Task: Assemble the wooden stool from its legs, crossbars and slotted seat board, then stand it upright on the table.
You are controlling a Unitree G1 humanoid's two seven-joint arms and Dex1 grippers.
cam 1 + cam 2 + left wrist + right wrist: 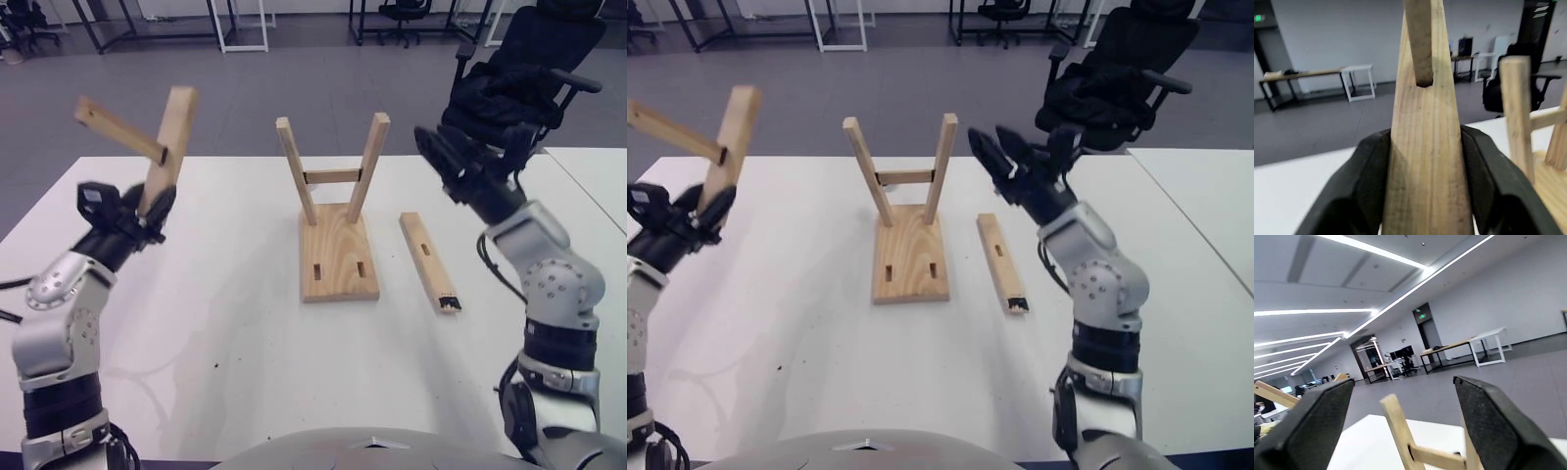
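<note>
Wooden leg tight in left gripper

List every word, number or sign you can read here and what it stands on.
Nothing here can be read.
Green lit sign above the far doorway: too small to read.
Dark mark on the end of the loose leg lying on the table: no letters show.

Seat board: one is counted.
Legs: four are counted, being two fitted legs, one held leg and one loose leg.
Crossbars: two are counted, being one fitted crossbar and one held crossbar.
</note>
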